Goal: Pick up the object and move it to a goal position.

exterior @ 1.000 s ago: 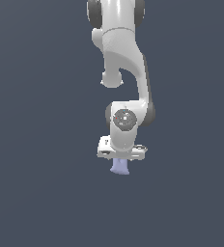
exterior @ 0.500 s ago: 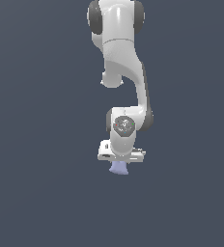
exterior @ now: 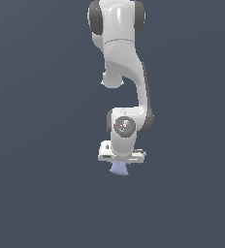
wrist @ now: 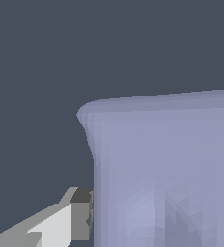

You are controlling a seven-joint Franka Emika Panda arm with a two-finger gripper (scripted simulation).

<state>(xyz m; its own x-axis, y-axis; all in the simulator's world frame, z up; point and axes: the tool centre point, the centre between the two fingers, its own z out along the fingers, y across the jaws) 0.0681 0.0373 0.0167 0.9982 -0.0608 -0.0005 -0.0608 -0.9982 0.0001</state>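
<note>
The white arm hangs down the middle of the exterior view, ending in a white gripper [exterior: 120,163]. A small pale lavender-blue object [exterior: 119,168] with flared lower corners sticks out just beneath the gripper's body. In the wrist view the object [wrist: 167,173] fills the lower right of the picture, and one grey finger pad [wrist: 81,214] presses against its side. The other finger is hidden behind the object. The gripper is shut on the object.
A plain dark grey-blue background surrounds the arm in both views. No other objects, containers or edges are visible.
The arm has barely moved, keeping the object with it. The grip has not changed.
</note>
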